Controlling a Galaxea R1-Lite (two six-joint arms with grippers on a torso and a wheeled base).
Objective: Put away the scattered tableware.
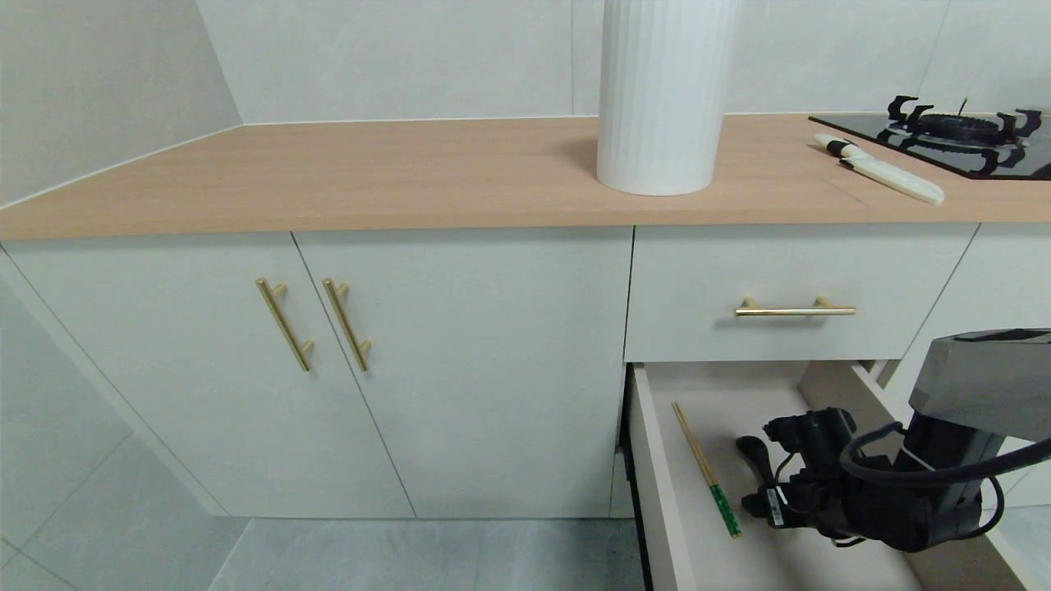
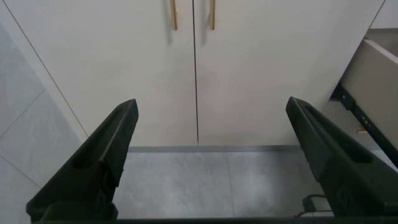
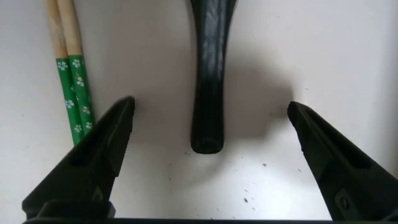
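Right gripper [image 1: 759,492] is hanging inside the open drawer [image 1: 649,460], beside chopsticks [image 1: 706,472] and a black spoon [image 1: 751,453]. A white knife [image 1: 878,168] is lying on the countertop [image 1: 410,180]. Left gripper [image 2: 211,124] is gaping wide and empty, facing cabinet doors [image 2: 261,68]. Right wrist view: the fingers are standing apart either side of the spoon's handle, touching nothing. The knife is likely stiff, light and slippery, so it is best taken by its handle.

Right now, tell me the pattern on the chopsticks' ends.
The chopsticks have green ends with small white flowers, clearest in the right wrist view.
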